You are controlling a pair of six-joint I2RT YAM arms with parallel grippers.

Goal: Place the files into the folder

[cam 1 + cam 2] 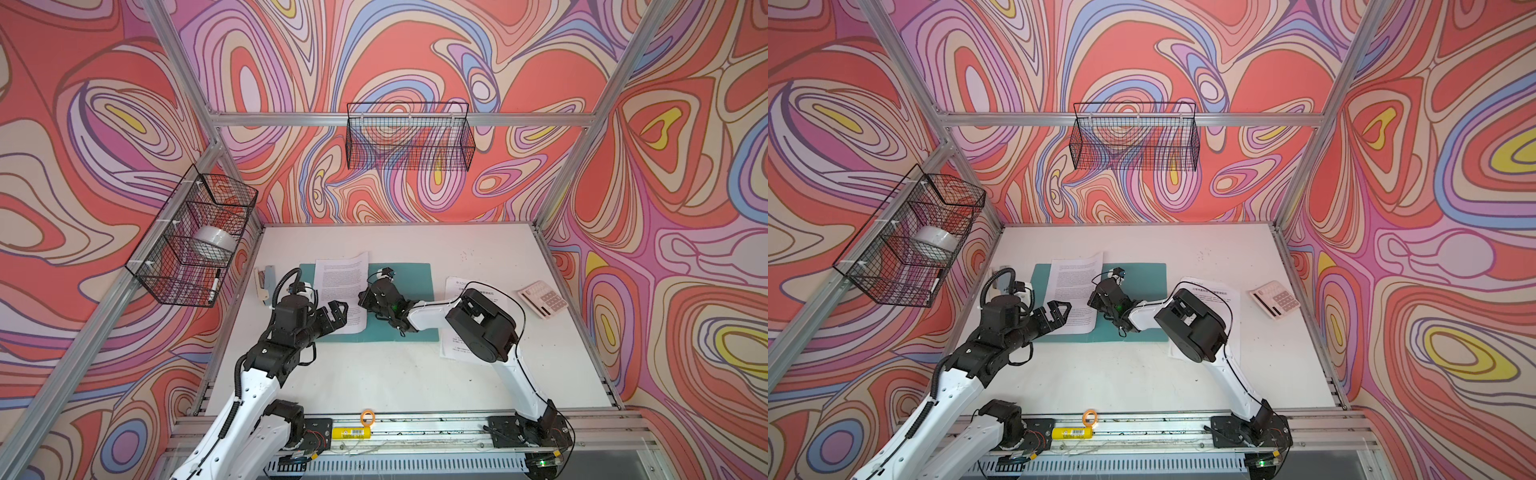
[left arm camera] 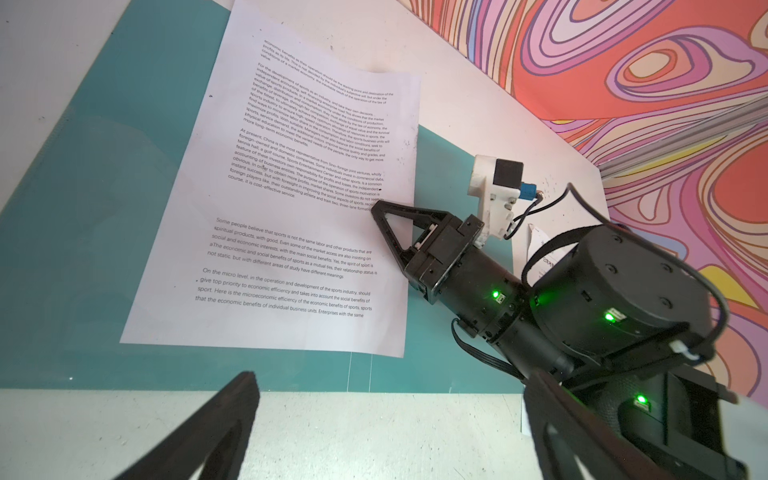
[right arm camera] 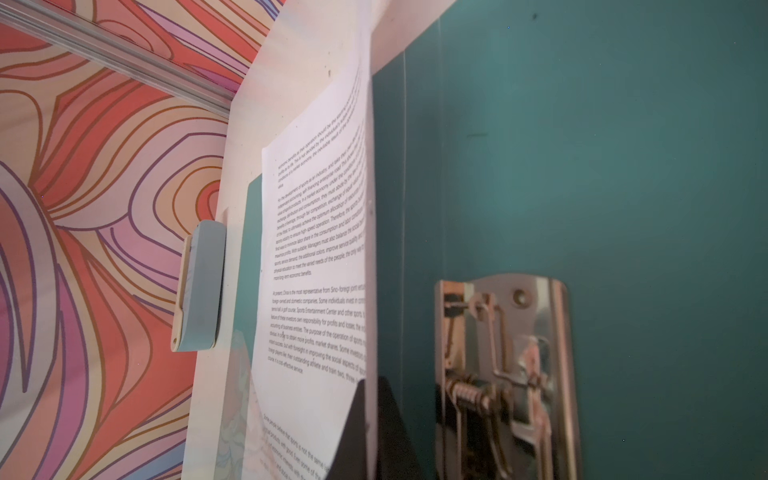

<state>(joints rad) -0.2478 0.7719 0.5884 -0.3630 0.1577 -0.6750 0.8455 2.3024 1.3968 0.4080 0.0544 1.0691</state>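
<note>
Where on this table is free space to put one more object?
Bare: the near table stretch between folder and front rail, and the far strip between folder and back wall. Crowded: the folder, under a printed sheet, left tool and right tool; the right side, with a second sheet and calculator.

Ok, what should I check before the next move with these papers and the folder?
1. Flat teal-green folder lying open on the table: ok.
2. Densely printed white paper sheet fully within the folder: not ok, its far edge overhangs.
3. Second white paper sheet in the folder: not ok, it lies on the table beside it, under the right arm.
4. Left end effector open and empty: ok.
5. Right end effector shut at the dense sheet's edge, gripping it: cannot tell.
6. Shiny metal clip clear of paper: ok.
</note>
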